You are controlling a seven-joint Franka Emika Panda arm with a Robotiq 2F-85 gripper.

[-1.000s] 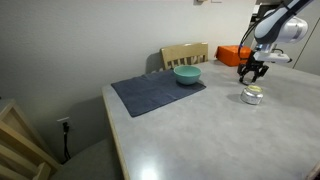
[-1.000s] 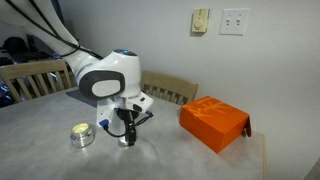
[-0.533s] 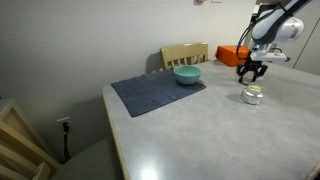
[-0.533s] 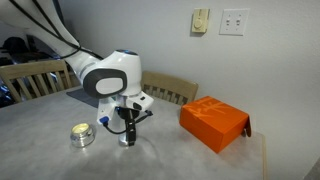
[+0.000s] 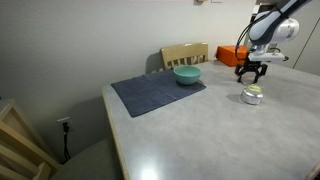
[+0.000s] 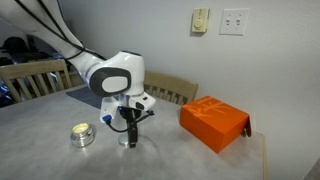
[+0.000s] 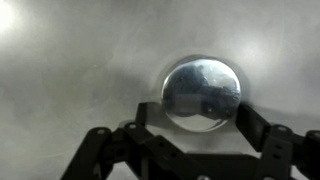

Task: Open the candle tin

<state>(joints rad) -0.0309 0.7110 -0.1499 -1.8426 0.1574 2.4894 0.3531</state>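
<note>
The candle tin [image 6: 80, 134] stands open on the grey table, with pale wax showing; in an exterior view [image 5: 252, 95] it sits near the right edge. Its domed silver lid [image 7: 201, 93] is off the tin and sits between my fingers, on the table [image 6: 127, 141]. My gripper [image 7: 200, 118] is opening around the lid, one finger [image 7: 150, 112] on each side. It hangs a short way beside the tin [image 6: 127, 134] and behind it in the other exterior view [image 5: 250, 72].
A teal bowl [image 5: 187, 74] rests on a dark mat [image 5: 157, 92]. An orange box [image 6: 213, 122] lies beside the gripper, also seen far back [image 5: 232, 54]. A wooden chair [image 5: 184, 54] stands behind the table [image 5: 200, 140].
The arm has shifted slightly away from the tin, with the lid between the fingers. The tin has not moved.
</note>
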